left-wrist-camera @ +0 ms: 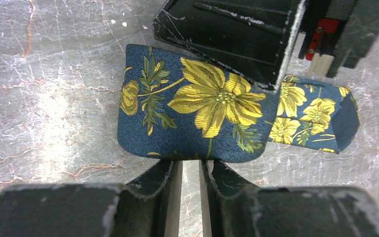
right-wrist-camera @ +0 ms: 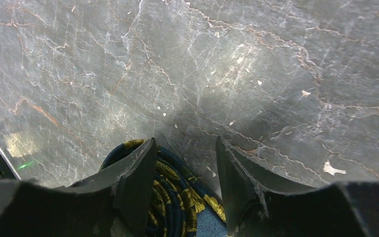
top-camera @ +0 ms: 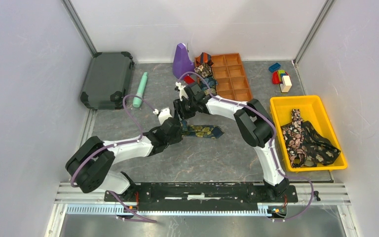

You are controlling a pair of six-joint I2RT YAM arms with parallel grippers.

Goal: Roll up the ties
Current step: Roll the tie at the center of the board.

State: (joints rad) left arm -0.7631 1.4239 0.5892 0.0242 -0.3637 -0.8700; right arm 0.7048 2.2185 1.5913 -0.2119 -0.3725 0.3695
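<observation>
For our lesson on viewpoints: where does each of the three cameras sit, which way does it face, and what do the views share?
Top external: above and behind the bases, looking down on the table; left arm and right arm show.
Right wrist: facing bare table; right tool over the navy-gold tie, at its rolled end.
Left wrist: close over that tie; left tool below, right tool above.
Shared: the tie appears in all three.

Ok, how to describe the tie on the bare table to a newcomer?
Find the yellow tub on the right, then look left to the middle of the table. The tie there is navy with gold flowers; the ties in the tub are black and pink.
</observation>
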